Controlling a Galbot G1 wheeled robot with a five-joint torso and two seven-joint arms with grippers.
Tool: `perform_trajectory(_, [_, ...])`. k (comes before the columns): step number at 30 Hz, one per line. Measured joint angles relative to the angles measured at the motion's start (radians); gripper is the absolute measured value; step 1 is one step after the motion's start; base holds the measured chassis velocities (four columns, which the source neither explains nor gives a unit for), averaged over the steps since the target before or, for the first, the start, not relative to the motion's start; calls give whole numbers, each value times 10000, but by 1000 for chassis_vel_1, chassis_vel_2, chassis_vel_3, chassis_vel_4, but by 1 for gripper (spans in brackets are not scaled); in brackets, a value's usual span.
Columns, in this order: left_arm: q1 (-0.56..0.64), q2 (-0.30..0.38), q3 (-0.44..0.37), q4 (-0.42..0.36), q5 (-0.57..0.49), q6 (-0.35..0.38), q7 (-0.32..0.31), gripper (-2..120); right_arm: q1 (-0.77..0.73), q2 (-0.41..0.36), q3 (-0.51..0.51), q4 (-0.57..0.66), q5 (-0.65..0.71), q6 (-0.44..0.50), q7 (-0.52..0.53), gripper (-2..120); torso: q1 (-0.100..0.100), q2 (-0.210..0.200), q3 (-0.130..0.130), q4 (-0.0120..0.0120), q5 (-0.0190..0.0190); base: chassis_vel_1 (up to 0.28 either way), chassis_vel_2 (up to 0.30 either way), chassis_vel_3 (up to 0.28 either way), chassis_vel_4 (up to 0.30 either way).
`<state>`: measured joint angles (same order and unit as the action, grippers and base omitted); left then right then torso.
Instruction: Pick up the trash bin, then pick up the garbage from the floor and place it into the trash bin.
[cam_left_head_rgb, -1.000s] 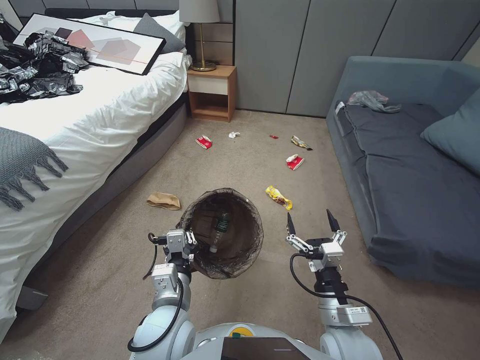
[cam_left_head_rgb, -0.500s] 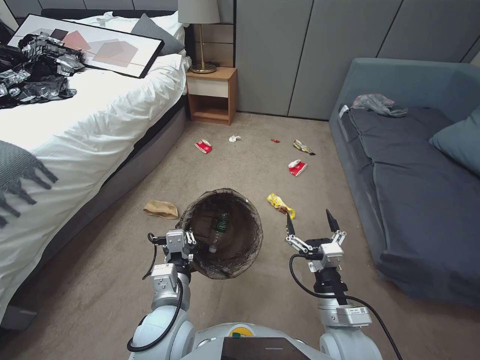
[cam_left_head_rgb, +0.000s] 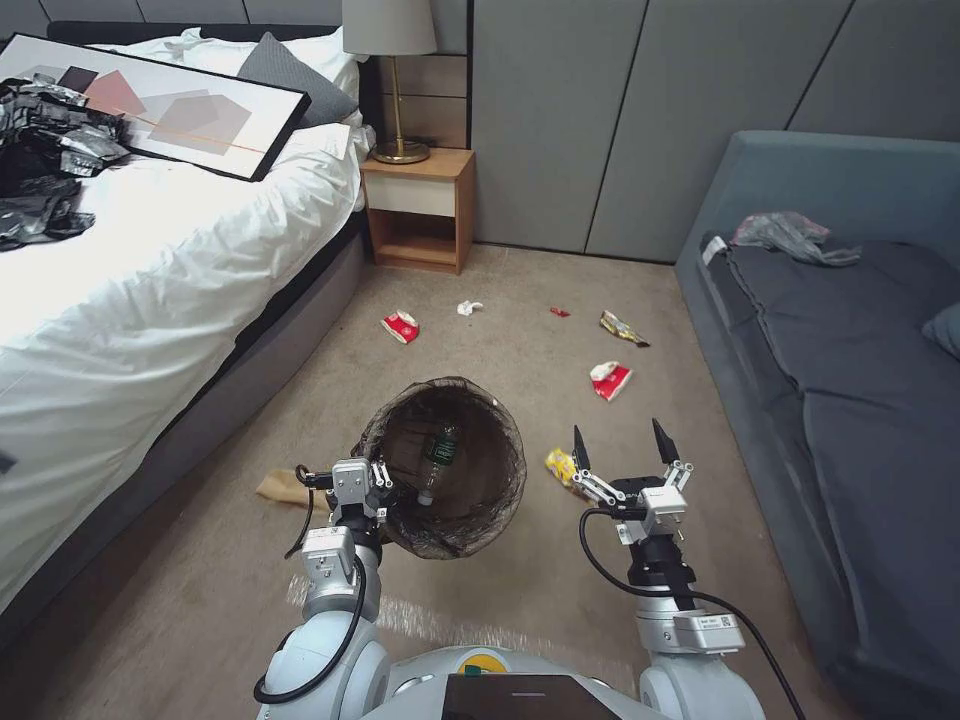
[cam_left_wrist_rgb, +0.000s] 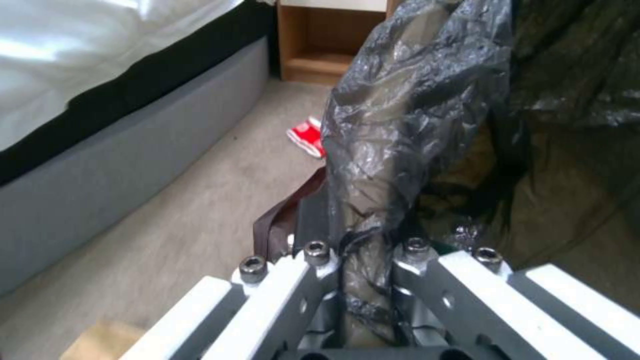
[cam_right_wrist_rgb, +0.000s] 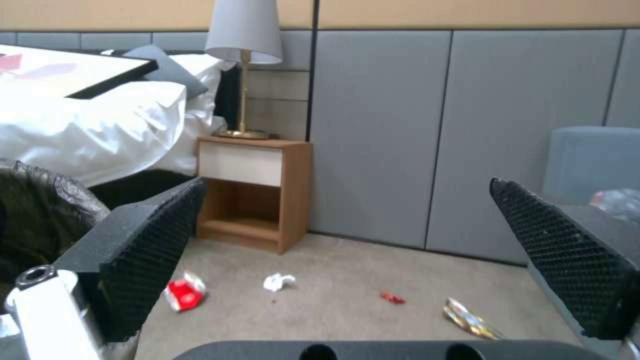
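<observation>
— Holding what, that left tool (cam_left_head_rgb: 378, 487)?
— It pinches the bagged rim of the trash bin (cam_left_head_rgb: 445, 462), held above the floor.
— And the right tool (cam_left_head_rgb: 622, 447)?
— Wide open, empty, with a yellow wrapper (cam_left_head_rgb: 560, 466) on the carpet just beside it.

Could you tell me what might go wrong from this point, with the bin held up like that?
The left gripper pinches only the rim and bag of the trash bin, so the bin may slip or tip, spilling the bottle. The yellow wrapper lies partly hidden behind the open right gripper, so a grab could miss.
</observation>
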<state>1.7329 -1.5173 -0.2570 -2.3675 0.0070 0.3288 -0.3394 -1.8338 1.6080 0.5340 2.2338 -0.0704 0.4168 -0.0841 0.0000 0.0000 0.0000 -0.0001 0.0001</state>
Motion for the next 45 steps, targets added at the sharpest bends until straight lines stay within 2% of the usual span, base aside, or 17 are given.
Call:
perform_trajectory(12, [-6, -3, -1, -8, 0, 5, -1, 3, 5, 0, 1, 4, 6, 0, 1, 100, 3, -1, 4, 3, 1, -242, 230, 232, -239])
perform_trajectory(45, [0, -3, 0, -9, -1, 13, 0, 3, 1, 1, 1, 6, 6, -5, 3, 100, 0, 0, 0, 1, -1, 12, -9, -8, 7])
